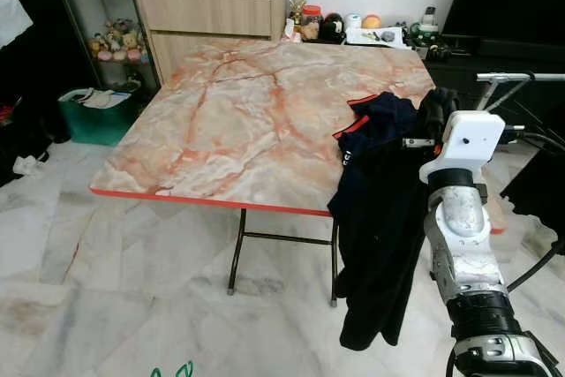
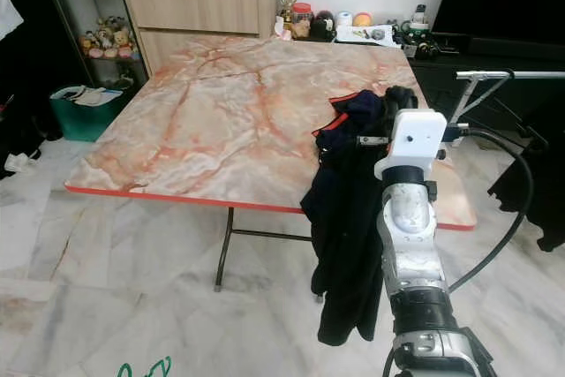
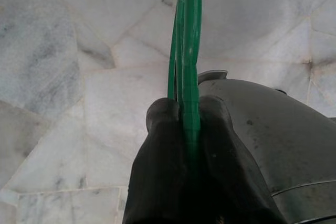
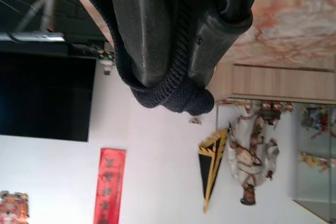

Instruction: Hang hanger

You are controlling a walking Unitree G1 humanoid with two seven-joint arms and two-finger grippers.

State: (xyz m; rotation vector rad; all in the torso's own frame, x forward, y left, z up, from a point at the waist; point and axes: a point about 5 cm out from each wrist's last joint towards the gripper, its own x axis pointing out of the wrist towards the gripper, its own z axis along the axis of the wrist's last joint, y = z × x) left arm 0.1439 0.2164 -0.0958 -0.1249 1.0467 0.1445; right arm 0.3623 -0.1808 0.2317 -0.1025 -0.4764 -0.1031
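Left eye view. A square folding table with a glossy pink-and-cream marble-pattern top, a red edge and thin dark metal legs stands on a pale veined marble-tile floor. A dark navy fabric garment with red trim lies bunched on the table's right edge and hangs in limp folds well below the tabletop. The right arm, silver and scuffed with a white box-shaped wrist housing, reaches up to the garment's top; the right gripper sits at the bunched cloth. Behind the table stand a light wood-grain cabinet and a glass shelf of small figurines; a green plastic bin sits on the floor at the left. A sliver of the thin green plastic hanger shows at the lower edge.

Right eye view. The same scene; a silver metal rail runs horizontally at the right, beyond the table.

Left wrist view. The left gripper has its two black, matte fingers pressed together on the green hanger, whose narrow ribbed bars run straight out from between them, over the marble tiles. A rounded dark grey metal body lies beside the fingers.

Right wrist view. The right gripper's fingers are closed together, with a thick rolled, ribbed-knit edge of the navy garment pinched between them and looped around one finger. Beyond are the marble tabletop, the wooden cabinet and a white wall.
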